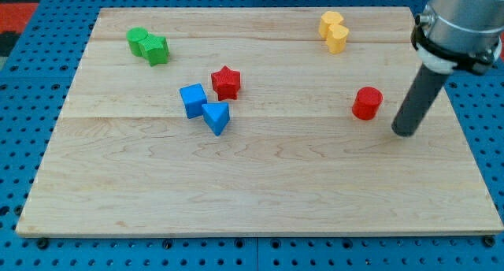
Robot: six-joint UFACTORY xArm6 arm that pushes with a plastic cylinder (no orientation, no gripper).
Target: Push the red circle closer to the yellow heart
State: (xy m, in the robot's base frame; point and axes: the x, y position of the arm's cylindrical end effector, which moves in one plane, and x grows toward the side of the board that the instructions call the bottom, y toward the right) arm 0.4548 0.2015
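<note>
The red circle is a short red cylinder at the view's right-middle of the wooden board. The yellow heart sits near the view's top, touching another yellow block just above and to its left. My tip rests on the board just right of and slightly below the red circle, a small gap apart from it. The rod slants up to the arm at the view's top right.
A red star sits left of centre. A blue cube and blue triangle touch below it. Two green blocks sit at the top left. Blue pegboard surrounds the board.
</note>
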